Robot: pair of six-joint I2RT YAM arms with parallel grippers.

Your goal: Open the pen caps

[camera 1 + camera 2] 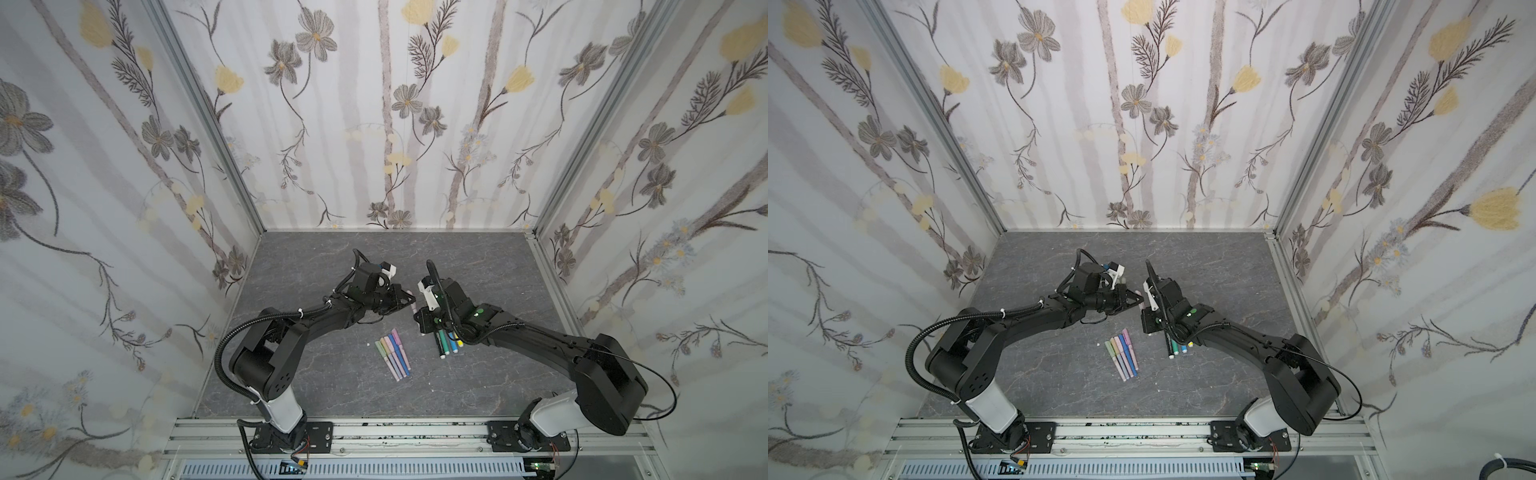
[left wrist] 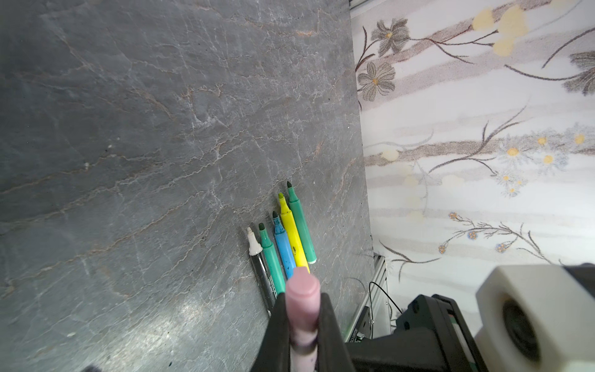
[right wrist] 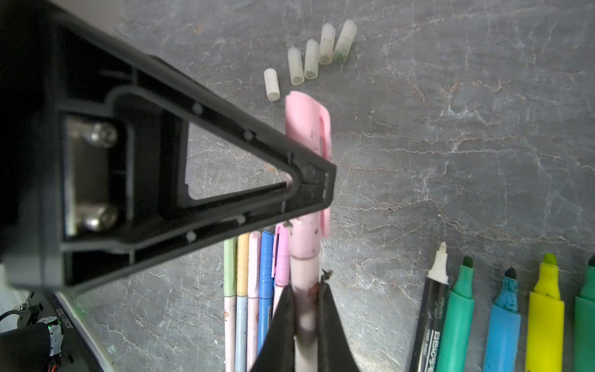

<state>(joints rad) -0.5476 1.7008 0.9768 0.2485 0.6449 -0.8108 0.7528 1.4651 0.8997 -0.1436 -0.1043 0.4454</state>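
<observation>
A pink pen hangs above the table between both grippers. My left gripper is shut across its pink pen cap, which still sits on the barrel. My right gripper is shut on the pale barrel below the cap. In both top views the two grippers meet at mid-table, where the left gripper shows and bits of the pink pen peek out. Several capped pastel pens lie in a row in front of the grippers. Several thick uncapped pens lie side by side under the right arm.
Several loose translucent caps lie in a short row on the grey stone-look table, beyond the held pen. Flowered walls close in the left, back and right sides. The arm bases stand on a metal rail at the front.
</observation>
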